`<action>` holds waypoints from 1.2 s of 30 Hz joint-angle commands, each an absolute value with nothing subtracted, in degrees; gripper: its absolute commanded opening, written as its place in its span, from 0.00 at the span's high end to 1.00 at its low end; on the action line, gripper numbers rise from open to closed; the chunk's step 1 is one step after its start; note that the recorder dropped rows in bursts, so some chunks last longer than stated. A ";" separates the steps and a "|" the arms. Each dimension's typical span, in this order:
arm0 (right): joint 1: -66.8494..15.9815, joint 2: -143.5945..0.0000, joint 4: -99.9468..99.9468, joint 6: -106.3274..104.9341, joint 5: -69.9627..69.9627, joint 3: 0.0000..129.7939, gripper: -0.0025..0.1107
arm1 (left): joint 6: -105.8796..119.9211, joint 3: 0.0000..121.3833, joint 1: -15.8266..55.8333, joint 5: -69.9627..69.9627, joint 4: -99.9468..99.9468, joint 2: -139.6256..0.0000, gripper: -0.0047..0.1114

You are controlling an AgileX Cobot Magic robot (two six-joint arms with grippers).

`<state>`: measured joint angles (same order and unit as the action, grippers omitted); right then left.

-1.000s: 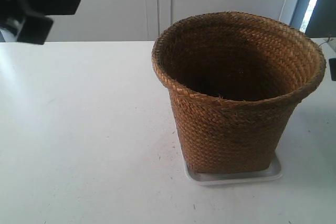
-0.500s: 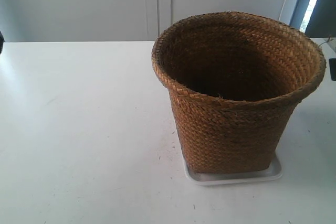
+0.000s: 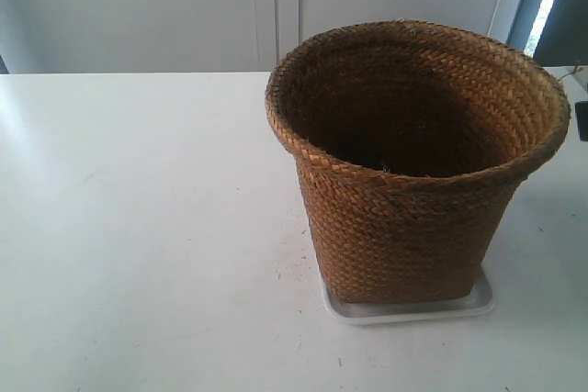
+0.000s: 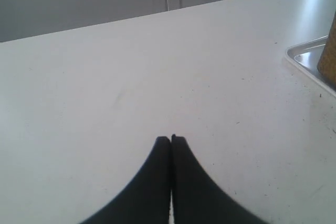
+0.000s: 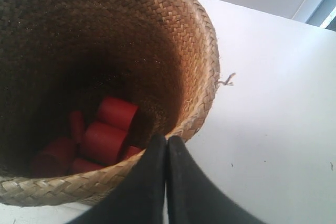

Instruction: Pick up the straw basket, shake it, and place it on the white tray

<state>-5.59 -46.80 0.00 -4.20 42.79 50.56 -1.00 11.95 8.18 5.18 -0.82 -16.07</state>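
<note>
Exterior view: arm at its left edge is gone now; straw basket (image 3: 413,162) unmoved on white tray (image 3: 478,302). Left gripper (image 4: 171,139) and right gripper (image 5: 167,139) both pinched together, empty.

No text, label, brand, number or sign could be read in any view. The straw basket (image 3: 404,227), the white tray (image 3: 480,301) and the bench (image 3: 138,227) showed only plain, unmarked surfaces.
</note>
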 commanded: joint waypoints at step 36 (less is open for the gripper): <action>-5.09 -46.35 0.00 -4.10 42.15 50.10 0.98 | 0.00 0.00 2.42 13.48 -0.78 0.00 0.96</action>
